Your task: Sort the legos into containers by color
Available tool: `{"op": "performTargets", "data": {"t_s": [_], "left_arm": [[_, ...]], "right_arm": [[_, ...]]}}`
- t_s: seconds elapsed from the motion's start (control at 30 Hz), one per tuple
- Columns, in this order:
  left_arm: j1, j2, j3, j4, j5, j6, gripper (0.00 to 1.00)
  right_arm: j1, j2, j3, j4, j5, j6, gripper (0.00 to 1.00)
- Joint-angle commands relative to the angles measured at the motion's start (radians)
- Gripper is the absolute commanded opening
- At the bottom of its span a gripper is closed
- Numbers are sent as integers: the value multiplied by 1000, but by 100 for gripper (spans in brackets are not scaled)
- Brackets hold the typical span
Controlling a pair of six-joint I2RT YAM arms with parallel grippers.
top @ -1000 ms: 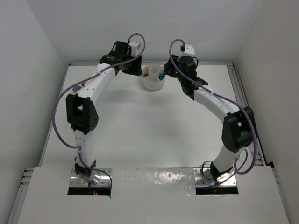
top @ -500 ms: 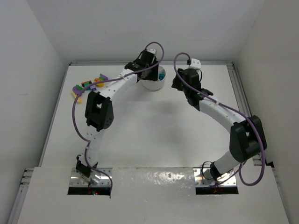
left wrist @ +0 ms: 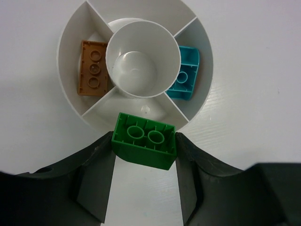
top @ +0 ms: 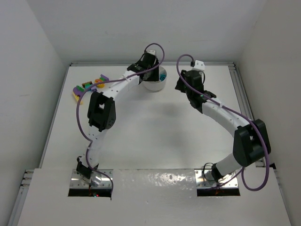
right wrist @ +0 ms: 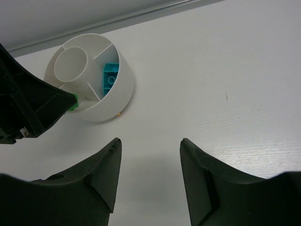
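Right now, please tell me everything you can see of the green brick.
The green brick is a small, shiny plastic block. Its hollow underside faces the left wrist camera, showing two round tubes inside thin walls. The left gripper is shut on it, with its fingers pressed on the two short ends. The brick sits over the rim of the dish, at the nearest wedge, which holds no other brick. I see nothing else touching it.

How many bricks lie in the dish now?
2: an orange brick in the left wedge, a teal brick in the right wedge, by the left wrist view. The green brick in the left claw partly hides the near wedge.
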Motion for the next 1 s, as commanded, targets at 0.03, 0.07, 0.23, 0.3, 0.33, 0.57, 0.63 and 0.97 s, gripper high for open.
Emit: {"op": "performTargets", "data": {"t_s": [0.03,0.07,0.23,0.3,0.33,0.57,0.63,0.97], "left_arm": [[-1,12,11,68,-10,-9,3],[0,15,11,71,-6,-7,5],[0,27,11,85,-10,3,19],[0,30,9,85,-11,7,28],[0,30,9,84,-13,7,30],[2,17,21,90,-23,30,52],[2,17,29,91,-25,33,58],[2,18,50,98,-17,39,68]], "right_arm": [[-1,-38,1,10,24,-11,52],[-1,-38,1,9,22,-12,52],[-1,-40,2,-7,19,-15,52],[-1,-45,-2,-13,21,-15,52],[-1,-46,-2,-13,21,-15,52],[-1,-46,-2,-14,8,-14,52],[-1,-48,-1,-13,1,-12,52],[-1,-54,2,-27,-11,-23,52]]}}
